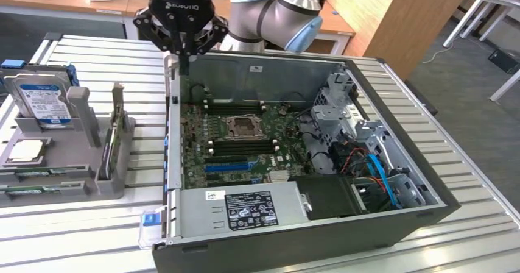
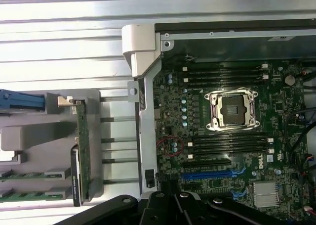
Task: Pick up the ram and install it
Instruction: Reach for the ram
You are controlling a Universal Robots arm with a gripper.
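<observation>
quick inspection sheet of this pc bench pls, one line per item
surface: slatted metal table carrying an open pc case
job's things: ram sticks lying in the grey holder; motherboard ram slots look empty
clutter: hard drive, cpu, bracketed green card, all in that holder
grippers: gripper shut, holding nothing, above the case's far corner
cables: blue and black cables inside the case
surroundings: wooden desks behind

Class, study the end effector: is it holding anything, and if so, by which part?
Nothing is held. The end effector is shut and empty over the computer case's edge; the ram lies in the grey holder.
</observation>
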